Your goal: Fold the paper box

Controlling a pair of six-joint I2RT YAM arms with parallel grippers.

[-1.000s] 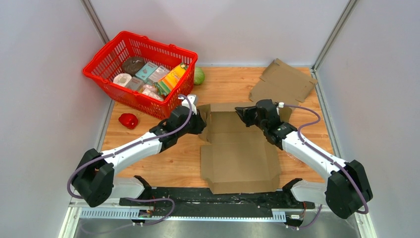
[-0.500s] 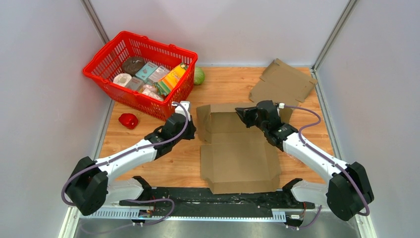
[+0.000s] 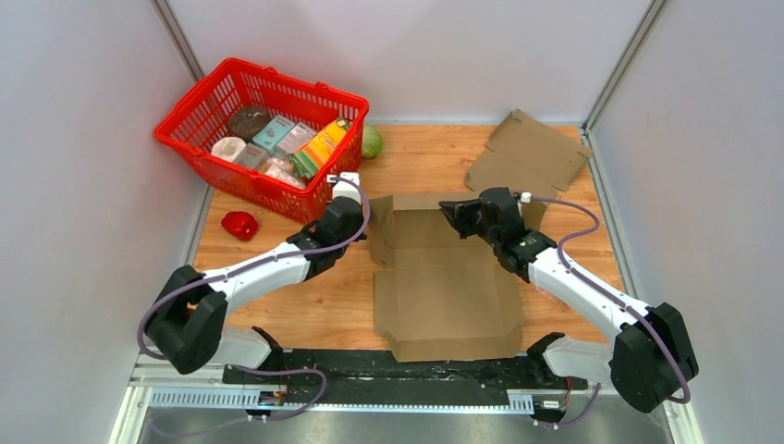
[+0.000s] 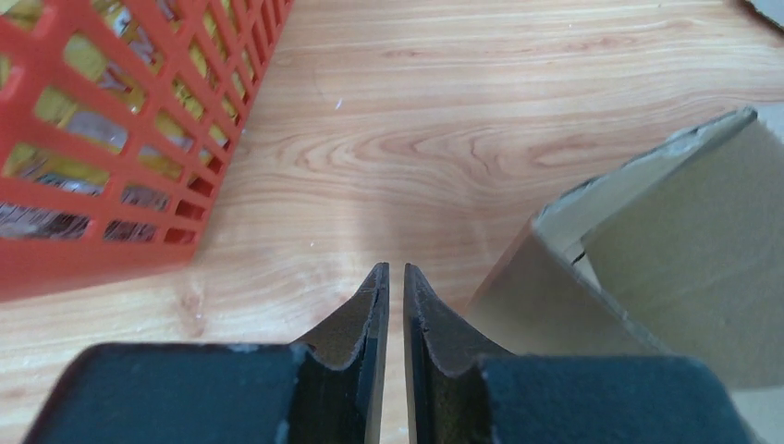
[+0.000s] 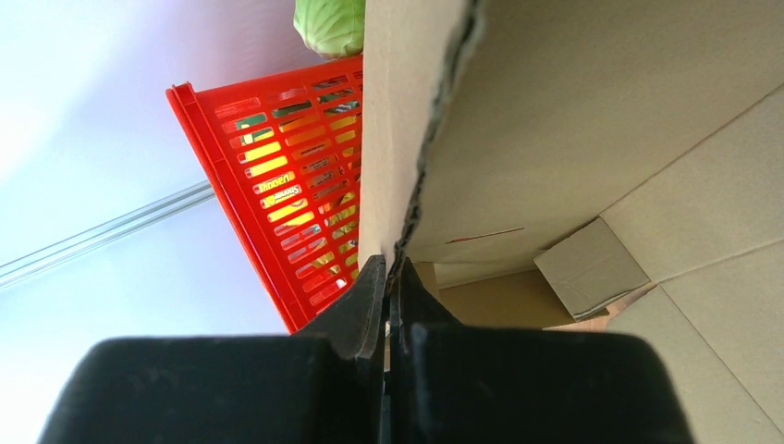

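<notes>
The paper box (image 3: pixel 444 287) lies open on the wooden table, its far half partly raised into walls. My right gripper (image 3: pixel 450 215) is shut on the upper edge of the box's raised far wall (image 5: pixel 592 120); the cardboard edge runs between the fingertips (image 5: pixel 390 264). My left gripper (image 3: pixel 359 211) hovers between the red basket and the box's left flap (image 4: pixel 647 259). Its jaws (image 4: pixel 396 270) stand a narrow slit apart with only bare wood between them, touching nothing.
A red basket (image 3: pixel 176 137) full of groceries stands at the far left, close to the left gripper (image 4: pixel 111 120). A green cabbage (image 3: pixel 372 141) lies behind it and a red pepper (image 3: pixel 239 225) at the left edge. A flat cardboard sheet (image 3: pixel 529 153) lies far right.
My left gripper has pulled back to the left from the box's left flap, then shifted toward the basket. The right gripper has kept its hold and place.
</notes>
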